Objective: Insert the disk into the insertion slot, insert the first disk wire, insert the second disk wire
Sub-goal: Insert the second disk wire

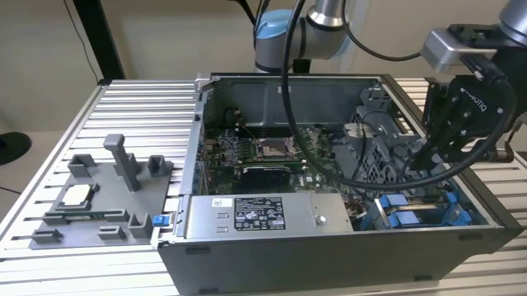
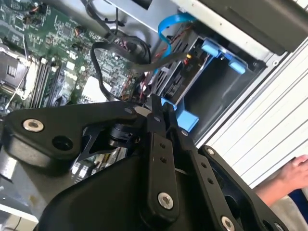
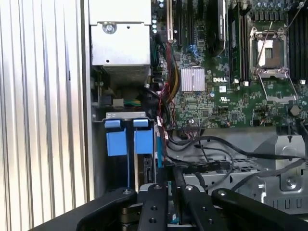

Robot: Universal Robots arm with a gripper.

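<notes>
Grey case [image 1: 329,259]: I see it lying open on a ribbed metal table [image 1: 140,117].
Board: a green board [image 1: 263,151] fills the middle of the case.
Silver box: a box [image 1: 263,216] with a white label sits by the near wall.
Slot: the slot [image 1: 416,213] is in the near corner of the case, on the exterior view's right, beside the silver box. In both wrist views it is a dark bay [image 2: 216,89] [image 3: 118,171].
Blue tabs: tabs [image 3: 115,142] [image 2: 221,52] stand at the slot's mouth.
Disk: I cannot make out its silver body, so I cannot tell where it is.
Pincer: my gripper [image 1: 424,161] hangs inside the case, just above the slot. In the second wrist view [image 2: 161,107] the two tips are pressed together.
Black wire: a flat wire [image 3: 202,166] [image 2: 144,65] runs right at the tips. I cannot tell if it is pinched.
Blue wire: it [image 2: 168,26] loops above the slot.
Grey stand: a stand [image 1: 91,197] sits on the table, right beside the case.
Hand: a person's hand [image 2: 293,173] rests near the table edge.
</notes>
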